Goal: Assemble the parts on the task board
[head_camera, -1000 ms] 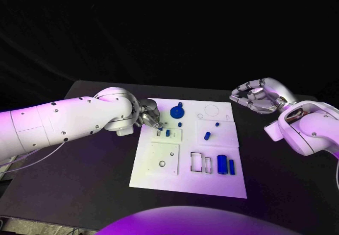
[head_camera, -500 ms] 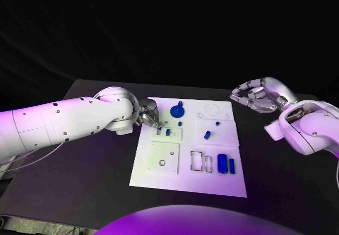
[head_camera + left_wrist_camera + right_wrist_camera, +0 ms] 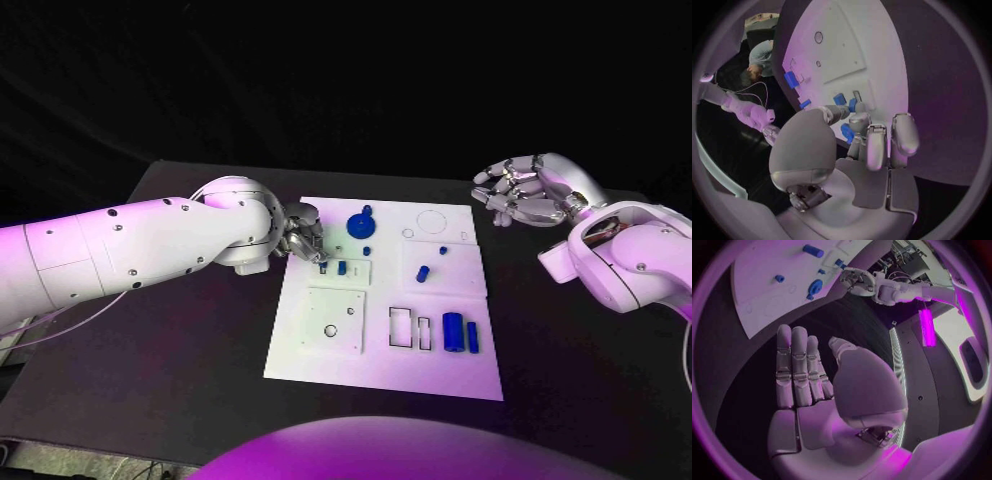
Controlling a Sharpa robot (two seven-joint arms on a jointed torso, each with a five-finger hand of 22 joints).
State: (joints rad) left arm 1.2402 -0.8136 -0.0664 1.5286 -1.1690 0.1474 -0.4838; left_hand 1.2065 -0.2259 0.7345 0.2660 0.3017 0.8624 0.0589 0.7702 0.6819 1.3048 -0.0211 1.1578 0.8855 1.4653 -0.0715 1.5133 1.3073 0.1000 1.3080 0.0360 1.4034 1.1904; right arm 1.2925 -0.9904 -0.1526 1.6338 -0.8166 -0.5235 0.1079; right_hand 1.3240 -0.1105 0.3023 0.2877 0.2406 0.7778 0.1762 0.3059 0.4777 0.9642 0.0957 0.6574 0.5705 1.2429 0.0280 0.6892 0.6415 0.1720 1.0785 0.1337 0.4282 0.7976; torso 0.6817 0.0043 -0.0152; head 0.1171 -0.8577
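Since the picture of a second ago little has shifted at the task board [image 3: 389, 385]. The left robot hand [image 3: 303, 240] has stayed at the board's left edge, about halfway up it, fingers curled down over the small inset plate [image 3: 346, 270]. Its fingertips [image 3: 859, 106] are just beside a blue part there, but I cannot tell whether they pinch it or merely touch it. The right robot hand [image 3: 526, 195], raised beyond the board's far right corner and well apart from it, has partly uncurled. Its fingers were bent in over the palm and are now partly open, still bent, side by side, thumb apart, released and holding nothing.

Counted from the board's near edge outward, the blue parts are:
- One long cylinder [image 3: 453, 334] and one slim bar [image 3: 472, 338] lie just beside each other near the right edge.
- Two empty rectangular slots [image 3: 401, 330] sit to their left.
- One short peg [image 3: 423, 272] lies at mid-board.
- Two small pieces [image 3: 342, 267] stand in the inset plate by the left robot hand, the one nearer the fingers dark and hard to make out.
- There are two tiny studs [image 3: 366, 251], one on each side of the board's middle.
- One round gear-like piece [image 3: 361, 227] lies towards the far left corner.

That makes eight blue parts, all on the board, which lies in the middle of the black counter [image 3: 173, 340]
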